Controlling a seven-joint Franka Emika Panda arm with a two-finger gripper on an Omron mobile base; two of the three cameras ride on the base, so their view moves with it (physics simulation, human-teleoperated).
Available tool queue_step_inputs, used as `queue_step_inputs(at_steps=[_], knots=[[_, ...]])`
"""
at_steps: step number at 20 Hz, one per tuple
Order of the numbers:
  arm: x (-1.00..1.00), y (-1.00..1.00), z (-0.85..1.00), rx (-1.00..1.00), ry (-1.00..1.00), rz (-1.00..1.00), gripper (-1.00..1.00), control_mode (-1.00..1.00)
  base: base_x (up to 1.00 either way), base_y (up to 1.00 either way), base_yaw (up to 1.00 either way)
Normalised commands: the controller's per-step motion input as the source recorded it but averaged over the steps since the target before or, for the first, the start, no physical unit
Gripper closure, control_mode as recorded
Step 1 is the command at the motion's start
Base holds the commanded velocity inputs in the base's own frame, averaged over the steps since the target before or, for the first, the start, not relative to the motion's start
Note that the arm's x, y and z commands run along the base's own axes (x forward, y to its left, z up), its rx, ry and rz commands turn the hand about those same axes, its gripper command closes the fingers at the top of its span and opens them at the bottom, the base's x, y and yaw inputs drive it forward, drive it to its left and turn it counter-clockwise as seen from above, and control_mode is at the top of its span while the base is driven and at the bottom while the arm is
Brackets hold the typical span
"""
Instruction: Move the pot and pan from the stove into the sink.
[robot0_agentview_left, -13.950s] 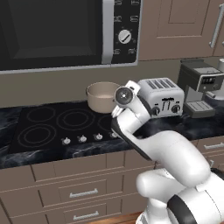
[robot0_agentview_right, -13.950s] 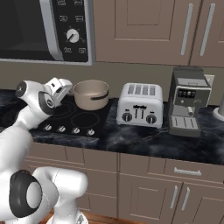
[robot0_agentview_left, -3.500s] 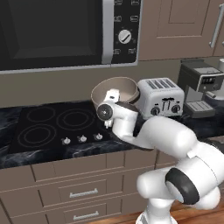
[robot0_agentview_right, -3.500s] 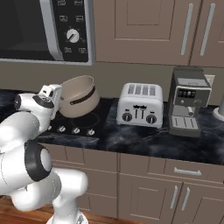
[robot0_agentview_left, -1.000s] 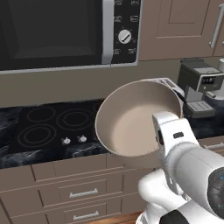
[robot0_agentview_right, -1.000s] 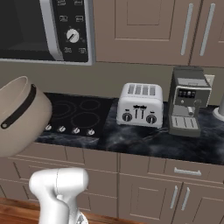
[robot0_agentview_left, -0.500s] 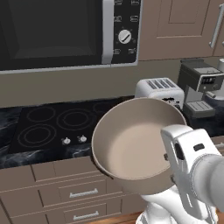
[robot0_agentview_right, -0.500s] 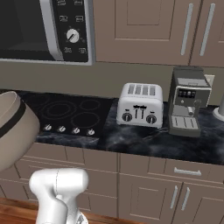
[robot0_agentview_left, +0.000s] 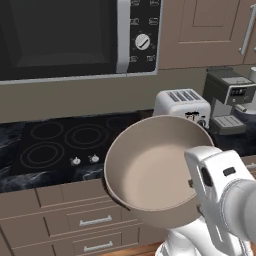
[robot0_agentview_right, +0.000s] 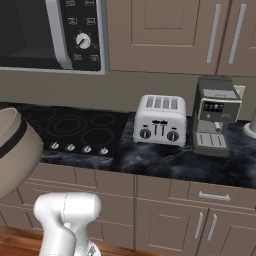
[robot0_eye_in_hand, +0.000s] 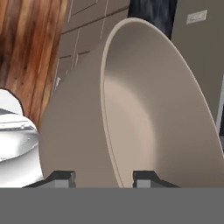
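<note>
Pot (robot0_agentview_left: 155, 170): tipped on its side, mouth facing your left camera; your gripper (robot0_eye_in_hand: 103, 177) is clamped astride its rim.

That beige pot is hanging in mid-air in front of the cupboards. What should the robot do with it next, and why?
Probably keep carrying the pot away from the stove toward the sink, and level it on the way. The claw pinches its rim, one finger on each side of the wall, and the pot is tipped on its side, clear of the counter. No sink shows yet.

Pot (robot0_agentview_left: 157, 172) held in air before stove (robot0_agentview_left: 65, 142); toaster (robot0_agentview_right: 160, 120) right of stove, coffee machine (robot0_agentview_right: 216, 115) beyond.
</note>
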Motion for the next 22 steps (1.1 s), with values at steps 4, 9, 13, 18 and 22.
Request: queue_step_inputs(at_steps=[4,9,13,18,22], knots=[[0.0,0.0,0.0,0.0,0.0,0.0,1.0,1.0,-0.41,0.01,0.13],[0.0,0.0,0.0,0.0,0.0,0.0,1.0,1.0,-0.44,0.01,0.32],[0.0,0.0,0.0,0.0,0.0,0.0,1.0,1.0,-0.27,0.0,0.42],[0.0,0.0,0.0,0.0,0.0,0.0,1.0,1.0,-0.14,0.0,0.47],[0.0,0.0,0.0,0.0,0.0,0.0,1.0,1.0,-0.14,0.0,0.48]])
